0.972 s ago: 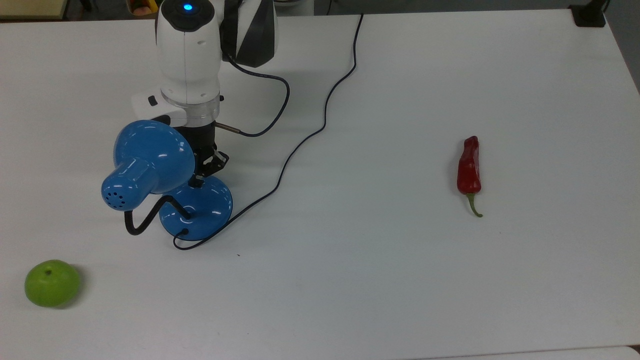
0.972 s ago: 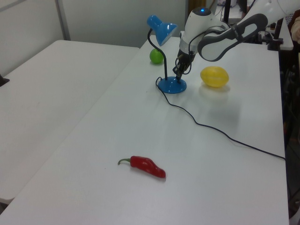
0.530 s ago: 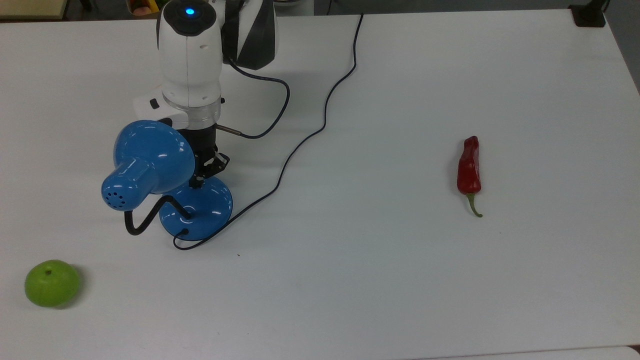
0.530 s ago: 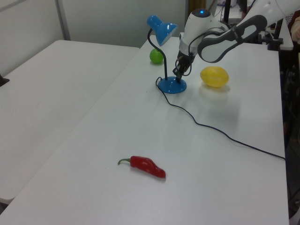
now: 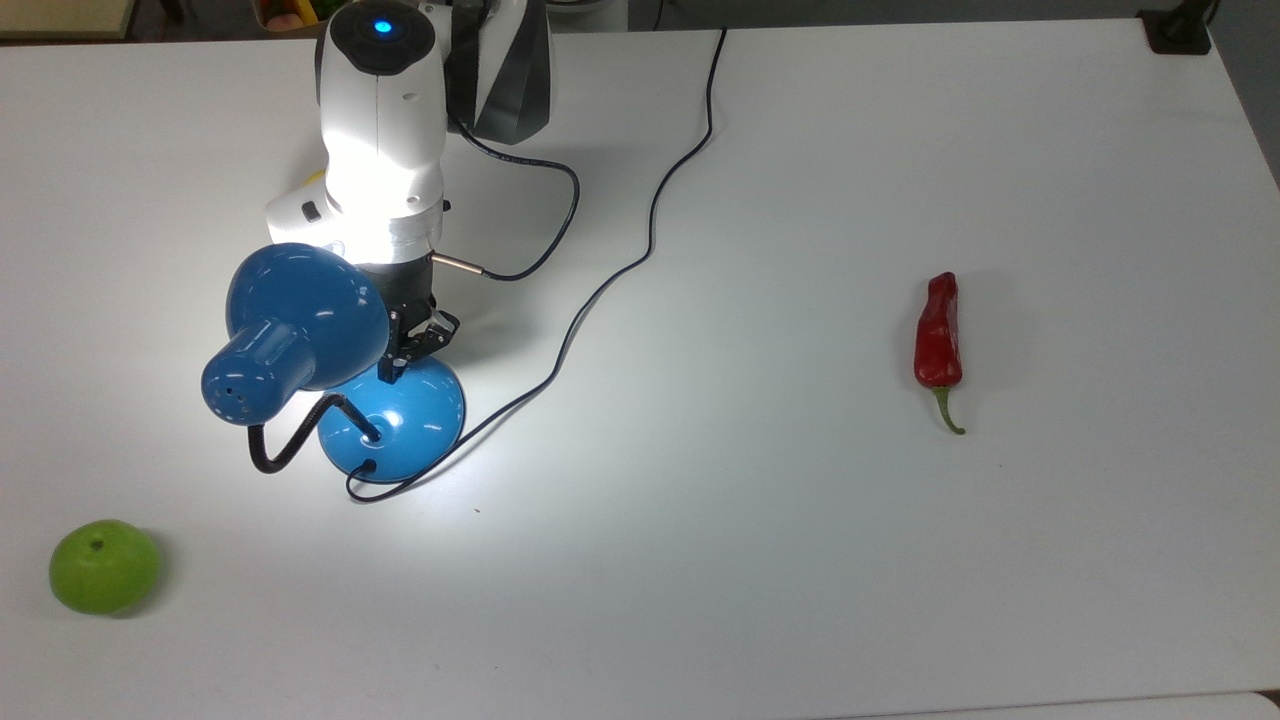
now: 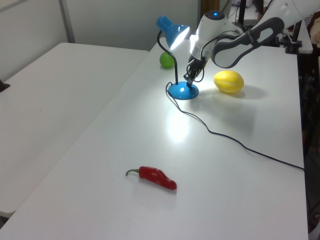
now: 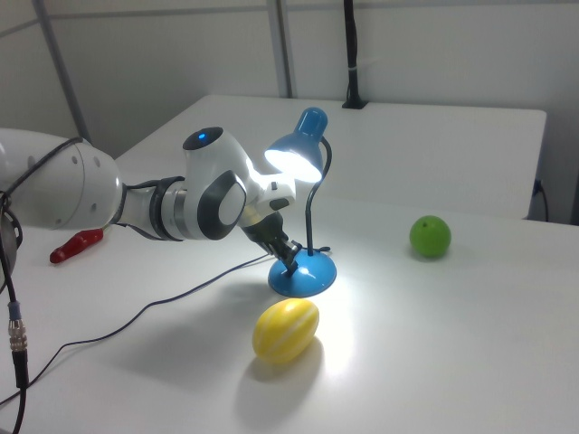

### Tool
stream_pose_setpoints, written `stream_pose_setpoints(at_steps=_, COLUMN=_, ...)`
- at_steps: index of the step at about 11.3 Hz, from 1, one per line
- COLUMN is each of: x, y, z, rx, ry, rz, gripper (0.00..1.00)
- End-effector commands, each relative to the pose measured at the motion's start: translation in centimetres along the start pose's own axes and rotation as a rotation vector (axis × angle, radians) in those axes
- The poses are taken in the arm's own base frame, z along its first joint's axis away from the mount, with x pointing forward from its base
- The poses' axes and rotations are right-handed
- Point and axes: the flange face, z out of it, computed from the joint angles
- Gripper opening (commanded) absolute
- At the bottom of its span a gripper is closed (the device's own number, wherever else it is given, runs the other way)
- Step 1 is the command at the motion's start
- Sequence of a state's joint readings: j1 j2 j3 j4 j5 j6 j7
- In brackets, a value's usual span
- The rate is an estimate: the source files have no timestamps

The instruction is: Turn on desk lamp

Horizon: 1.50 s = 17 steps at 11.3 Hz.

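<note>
The desk lamp (image 5: 335, 385) glows on the white table (image 5: 800, 550), its blue shade (image 7: 298, 149) throwing a bright pool of light onto the tabletop around its round base (image 6: 183, 91). By that evidence the task looks done: the lamp is lit, and what remains, at most, is for the arm to lift clear. The gripper (image 5: 400, 355) hangs tip-down at the far edge of the base in the top view, its fingers drawn close together and pinching nothing, the tip at or just above the dome. Whether it touches cannot be told. The switch itself is hidden beneath the fingertips and the shade. The thin black cord (image 5: 640, 250) snakes off across the table toward the top view's upper edge, where it is cut off. A green apple (image 5: 104, 565), a red chili pepper (image 5: 938, 335) and a yellow melon (image 7: 285, 330) lie apart from the lamp, untouched.
</note>
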<state>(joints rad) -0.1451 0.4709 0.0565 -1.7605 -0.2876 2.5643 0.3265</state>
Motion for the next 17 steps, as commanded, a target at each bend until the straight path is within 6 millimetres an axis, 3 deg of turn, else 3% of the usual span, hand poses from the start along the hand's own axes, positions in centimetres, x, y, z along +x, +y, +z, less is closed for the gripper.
stream_pose_setpoints(at_steps=1, x=-0.1, y=0.0, z=1.1, rx=0.001, ry=0.017, rz=-0.01, gripper=0.0)
stream_pose_setpoints(at_steps=4, x=0.2, y=0.2, z=-1.7, rx=-0.02, ry=-0.014, rz=-0.004, gripper=0.0)
stream_pose_setpoints(at_steps=6, x=-0.4, y=-0.9, z=-4.4, rx=-0.05, ry=-0.092, rz=-0.016, gripper=0.0)
stream_pose_setpoints(at_steps=11, x=-3.9, y=-7.1, z=-12.1, rx=-0.097, ry=-0.301, rz=-0.115, gripper=0.0)
stream_pose_setpoints(at_steps=13, x=-5.3, y=-9.9, z=-16.6, rx=-0.096, ry=-0.316, rz=-0.153, gripper=0.0)
stream_pose_setpoints(at_steps=14, x=-5.6, y=-10.4, z=-19.6, rx=-0.054, ry=-0.316, rz=-0.142, gripper=0.0)
stream_pose_setpoints(at_steps=17, x=-6.1, y=-9.6, z=-26.9, rx=0.042, ry=-0.322, rz=-0.176, gripper=0.0)
